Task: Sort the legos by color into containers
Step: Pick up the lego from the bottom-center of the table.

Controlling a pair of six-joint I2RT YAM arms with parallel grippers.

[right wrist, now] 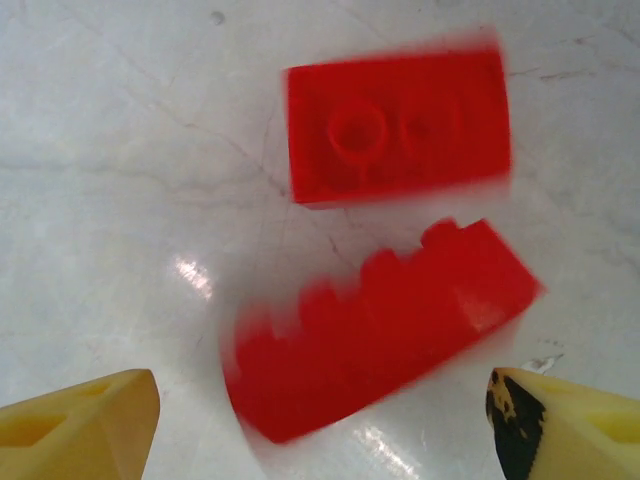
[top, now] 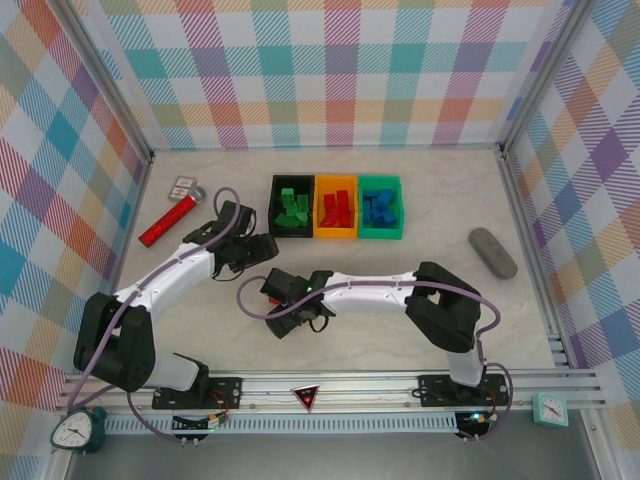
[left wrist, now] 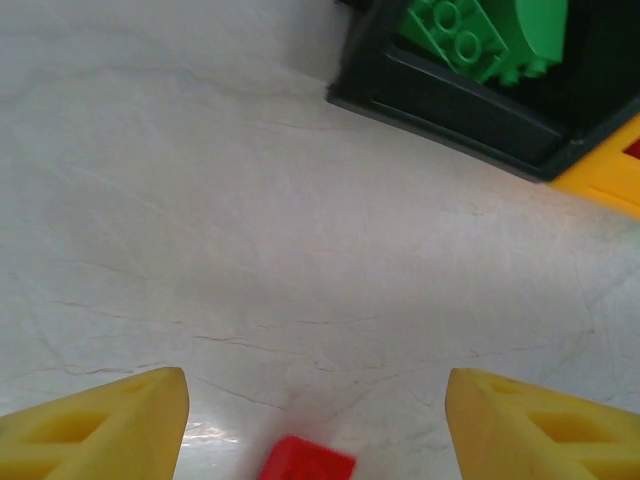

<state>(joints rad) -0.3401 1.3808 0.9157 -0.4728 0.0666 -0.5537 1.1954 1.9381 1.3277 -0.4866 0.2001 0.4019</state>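
Observation:
Three bins stand in a row at the back: the black bin (top: 290, 207) holds green legos, the orange bin (top: 336, 208) red ones, the green bin (top: 380, 207) blue ones. My left gripper (top: 252, 252) hovers just in front of the black bin, open. In its wrist view the gripper (left wrist: 315, 420) has a small red lego (left wrist: 305, 462) on the table between its fingers, with the black bin's corner (left wrist: 450, 105) ahead. My right gripper (right wrist: 320, 440) is open above two red legos: a long one (right wrist: 380, 325) on its side, blurred, and a shorter one (right wrist: 400, 125) beyond it.
A red glittery cylinder (top: 168, 222) lies at the left with a small card and ring (top: 185, 187) behind it. The grey oval pad (top: 493, 252) rests at the right. Plaid walls close in three sides. Small clocks (top: 75, 428) sit on the front rail.

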